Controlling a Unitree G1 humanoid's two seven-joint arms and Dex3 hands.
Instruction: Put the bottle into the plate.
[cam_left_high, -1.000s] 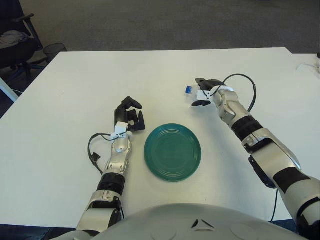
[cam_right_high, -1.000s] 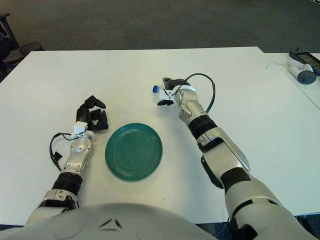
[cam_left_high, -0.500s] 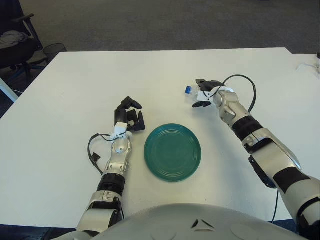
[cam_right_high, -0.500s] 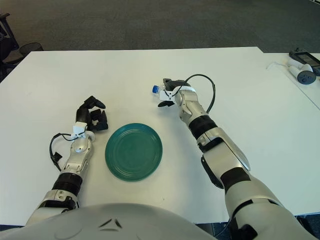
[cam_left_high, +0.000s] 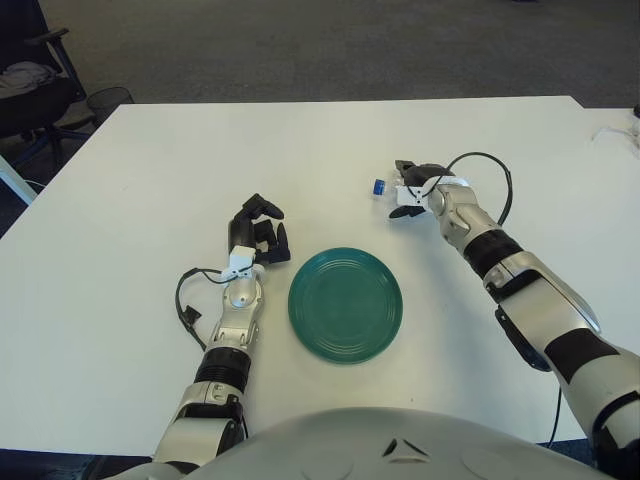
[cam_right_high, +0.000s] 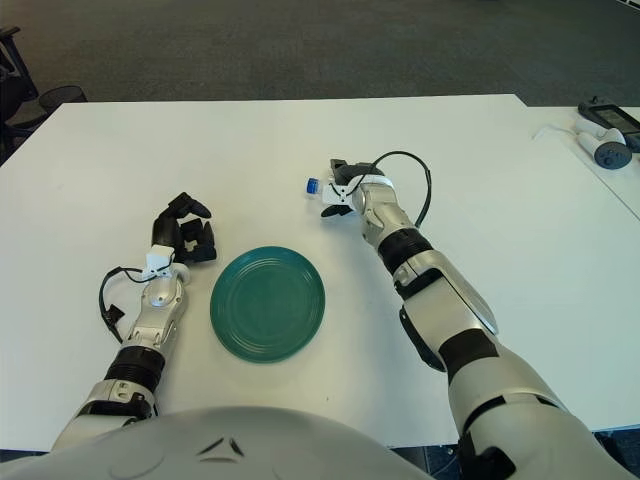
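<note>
A small clear bottle with a blue cap lies sideways between my right hand's open fingers, cap pointing left, on the white table behind and to the right of the plate. The hand's fingers are spread open around the bottle's body, hiding most of it. The round teal plate sits flat on the table near me, with nothing in it. My left hand rests on the table just left of the plate with curled fingers and holds nothing.
A white and dark device with a cable lies at the table's far right edge. A black office chair and a wire bin stand beyond the table's left corner.
My right hand with the bottle has shifted slightly right and toward me. The left hand and the plate have not moved.
</note>
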